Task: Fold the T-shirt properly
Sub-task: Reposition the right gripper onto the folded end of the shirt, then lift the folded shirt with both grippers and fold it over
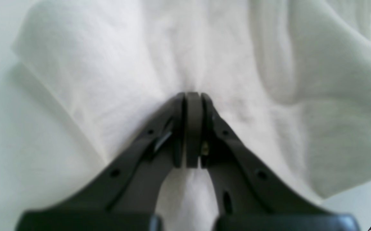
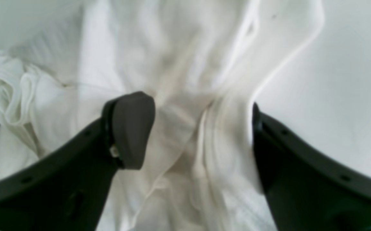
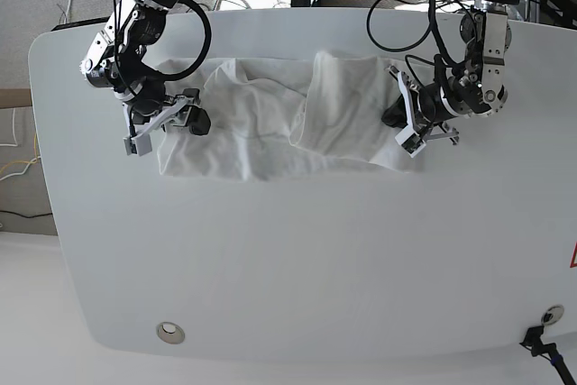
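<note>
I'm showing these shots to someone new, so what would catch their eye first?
The crumpled white T-shirt sprawled across the far half of the white table, print hidden. Then an arm at each end: the left end effector is pinched shut on the cloth, while the right end effector stands open astride a bunched ridge of fabric.

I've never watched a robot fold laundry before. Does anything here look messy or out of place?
Yes. The T-shirt is not flat: it lies crumpled across the far part of the table, with one section doubled over near the middle and bunched folds at the end by the right end effector.
</note>
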